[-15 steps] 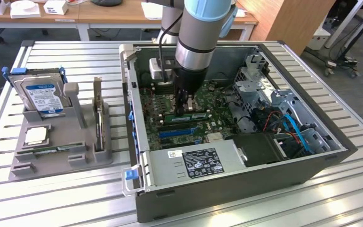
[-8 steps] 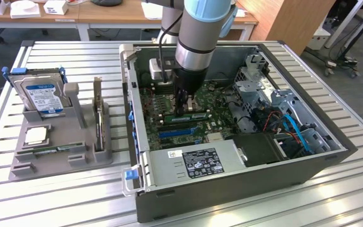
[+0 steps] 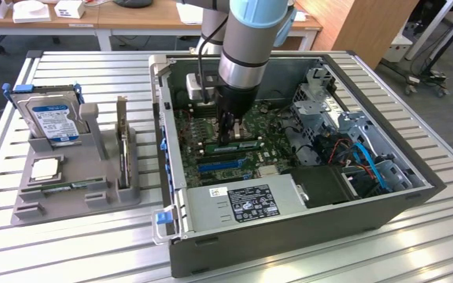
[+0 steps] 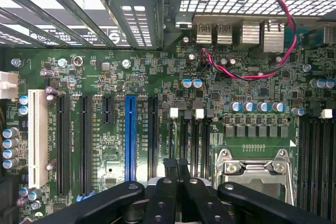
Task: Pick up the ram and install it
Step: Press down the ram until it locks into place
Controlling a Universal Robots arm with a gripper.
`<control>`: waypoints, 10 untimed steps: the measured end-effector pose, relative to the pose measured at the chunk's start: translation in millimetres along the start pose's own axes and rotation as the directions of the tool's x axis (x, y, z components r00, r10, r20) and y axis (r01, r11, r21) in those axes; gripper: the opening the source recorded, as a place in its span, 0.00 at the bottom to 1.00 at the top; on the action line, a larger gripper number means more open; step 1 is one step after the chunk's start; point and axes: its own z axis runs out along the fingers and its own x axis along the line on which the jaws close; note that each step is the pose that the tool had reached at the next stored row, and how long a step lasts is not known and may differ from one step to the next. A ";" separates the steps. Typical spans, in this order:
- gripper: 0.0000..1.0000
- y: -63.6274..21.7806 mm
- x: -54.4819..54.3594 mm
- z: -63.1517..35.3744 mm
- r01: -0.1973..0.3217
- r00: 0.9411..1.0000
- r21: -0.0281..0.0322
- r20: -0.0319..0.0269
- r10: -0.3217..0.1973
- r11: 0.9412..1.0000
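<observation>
My gripper (image 3: 228,139) reaches down into the open computer case (image 3: 415,194), over the green motherboard (image 3: 270,156). The ram (image 3: 246,143), a narrow green stick, stands on edge in a memory slot right at the fingertips. In the wrist view my gripper (image 4: 176,164) is shut, its black fingers (image 4: 169,167) pressed together with nothing seen between them. They sit over the memory slots (image 4: 186,140) beside the processor socket (image 4: 254,169). Whether the tips touch the stick's top edge I cannot tell.
A grey holder (image 3: 77,177) outside the case, on the exterior view's left, carries a blue-labelled hard drive (image 3: 51,118), an upright expansion card (image 3: 122,141) and another thin green stick (image 3: 73,186). Inside the case are a power supply (image 3: 246,203), drive cages (image 3: 329,112) and blue cables (image 3: 372,168).
</observation>
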 end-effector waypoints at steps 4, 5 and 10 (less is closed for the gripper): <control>0.10 0.0 0.0 0.3 0.000 1.000 0.000 0.000 0.000 1.000; 0.10 0.0 0.0 0.4 0.000 1.000 0.000 0.000 0.000 1.000; 0.10 0.0 0.1 1.6 0.000 1.000 0.000 0.000 0.000 1.000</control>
